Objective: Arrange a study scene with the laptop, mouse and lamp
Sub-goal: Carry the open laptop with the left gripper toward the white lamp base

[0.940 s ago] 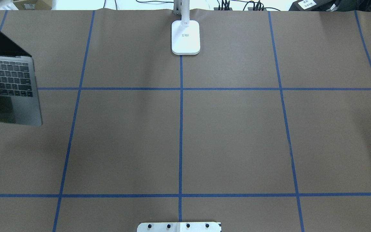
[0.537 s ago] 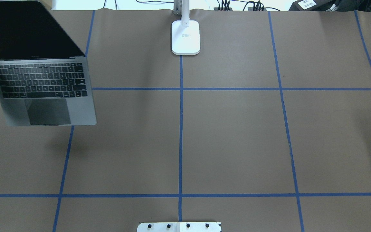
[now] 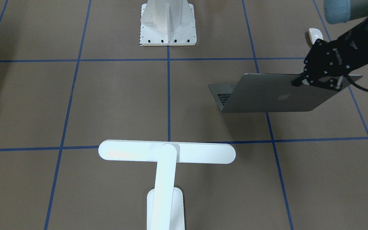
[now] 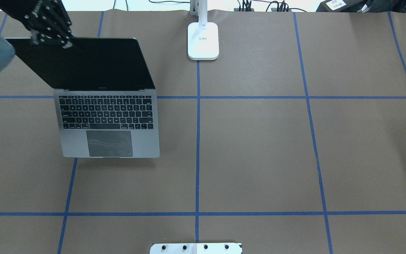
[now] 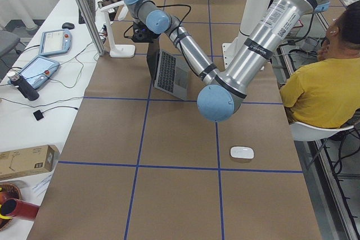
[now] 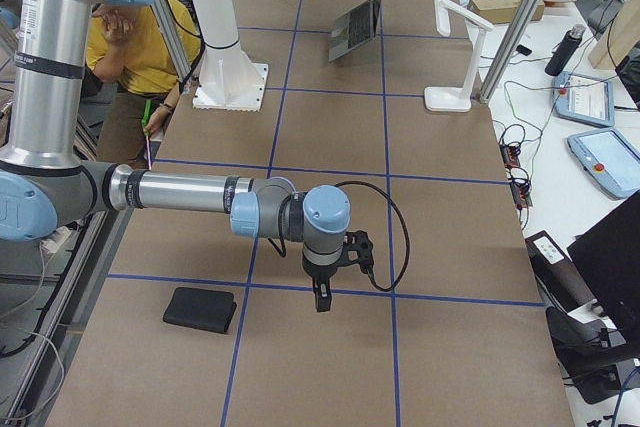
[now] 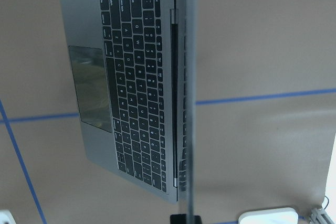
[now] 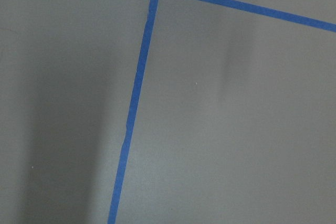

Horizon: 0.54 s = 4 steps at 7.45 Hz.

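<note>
Left gripper [image 4: 51,39] clamps the laptop [image 4: 108,123] by its screen (base seemingly airborne).

Light is even and diffuse from above in all views. On the table [image 4: 259,158] you will find only soft shadows: a thin band under the front edge of the laptop [image 4: 108,120] in the overhead view, and a wider patch beneath it in the front-facing view. The lamp [image 3: 166,152] renders almost blown-out white. The trackpad [image 4: 109,143] carries a faint wavy reflection. In the left wrist view the screen edge [image 7: 187,103] is blurred. The right wrist view is soft, with vague dark smudges.
</note>
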{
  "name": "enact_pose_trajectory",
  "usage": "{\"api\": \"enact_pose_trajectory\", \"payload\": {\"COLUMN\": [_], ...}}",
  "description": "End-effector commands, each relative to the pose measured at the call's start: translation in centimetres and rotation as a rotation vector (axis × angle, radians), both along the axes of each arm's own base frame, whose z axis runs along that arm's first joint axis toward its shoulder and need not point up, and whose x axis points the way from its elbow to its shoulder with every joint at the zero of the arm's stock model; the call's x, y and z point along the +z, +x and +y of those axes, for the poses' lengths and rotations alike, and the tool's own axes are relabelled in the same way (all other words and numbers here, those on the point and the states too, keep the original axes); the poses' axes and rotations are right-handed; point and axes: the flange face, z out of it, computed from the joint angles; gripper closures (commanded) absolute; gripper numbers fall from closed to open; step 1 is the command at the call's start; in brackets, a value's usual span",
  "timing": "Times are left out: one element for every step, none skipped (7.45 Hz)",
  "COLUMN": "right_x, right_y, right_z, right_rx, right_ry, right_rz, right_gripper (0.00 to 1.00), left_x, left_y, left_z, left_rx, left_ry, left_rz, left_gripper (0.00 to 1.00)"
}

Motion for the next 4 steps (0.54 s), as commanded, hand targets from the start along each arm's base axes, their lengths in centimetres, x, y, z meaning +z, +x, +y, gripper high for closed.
{"api": "enact_pose_trajectory", "payload": {"right_x": [0.1,0.0,0.1,0.0], "right_y": [0.0,0.0,0.0,0.0], "right_z": [0.0,-0.1,0.0,0.0], "right_rx": [0.000,0.000,0.000,0.000], "right_ry": [-0.001,0.000,-0.001,-0.001], "right_rz": [0.000,0.000,0.000,-0.001], "right_gripper": [0.00,0.00,0.00,0.00], "left_x": [-2.5,-3.4,-3.5,-2.9], "left_y": [6.6,8.5,10.2,11.9], "left_z": [-0.2,-1.0,-2.3,-4.0], "left_rx": [0.042,0.015,-0.016,-0.047], "left_ry": [-0.014,-0.029,-0.053,-0.073], "left_rz": [-0.023,-0.025,-0.021,-0.021], "left_gripper": [1.00,1.00,1.00,1.00]}}
